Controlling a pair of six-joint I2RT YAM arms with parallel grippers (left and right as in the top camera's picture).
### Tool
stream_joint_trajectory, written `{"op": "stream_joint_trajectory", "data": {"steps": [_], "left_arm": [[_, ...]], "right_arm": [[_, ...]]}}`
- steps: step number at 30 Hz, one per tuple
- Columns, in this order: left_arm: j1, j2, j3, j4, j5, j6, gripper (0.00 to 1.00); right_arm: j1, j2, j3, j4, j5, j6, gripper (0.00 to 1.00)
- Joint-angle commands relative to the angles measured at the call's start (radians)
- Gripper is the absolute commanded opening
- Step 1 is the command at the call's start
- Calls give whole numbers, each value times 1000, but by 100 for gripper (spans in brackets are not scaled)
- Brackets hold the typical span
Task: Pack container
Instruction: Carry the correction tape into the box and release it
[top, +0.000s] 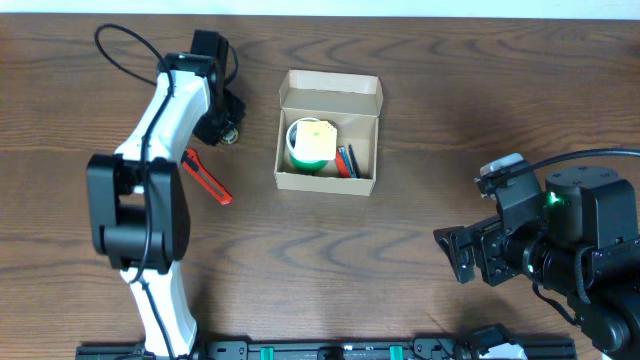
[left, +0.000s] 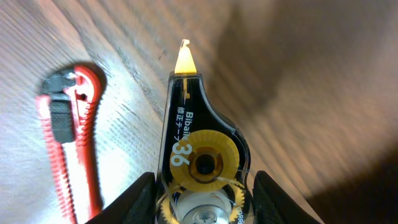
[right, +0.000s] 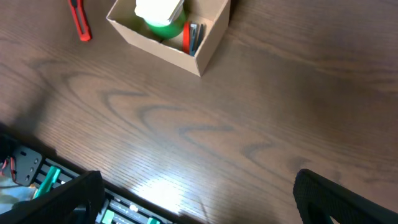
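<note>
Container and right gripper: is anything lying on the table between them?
No. Only bare wooden table lies between the right gripper and the container, plainest in the right wrist view; the overhead view agrees.

The table (top: 330, 260) is dark brown wood with a wavy grain. Directly on it sits the container (top: 320, 182) — an open tan cardboard box at about twelve o'clock from the table's middle, its flap standing up at the far side. A red utility knife (top: 207, 176) lies flat at about ten o'clock, apart from the box. Just beside the knife, a correction-tape dispenser (left: 202, 155) points its tip at the wood — possibly touching, though the left wrist view leaves that unclear.
</note>
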Motion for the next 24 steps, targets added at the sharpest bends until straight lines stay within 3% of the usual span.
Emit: {"op": "stream_joint_trajectory", "data": {"steps": [1,8,17,24], "left_arm": [[-60,-130,32,-3,-91,111,6],[-251,-238,32,35,-98,232,6],[-552,-204,32,130,-98,481,6],[-634,-161,31,127,-69,534,6]], "right_arm": [[-4,0,0,-1,6,-16,99],[-4,0,0,-1,6,-16,99],[-4,0,0,-1,6,-16,99],[-4,0,0,-1,6,-16,99]]}}
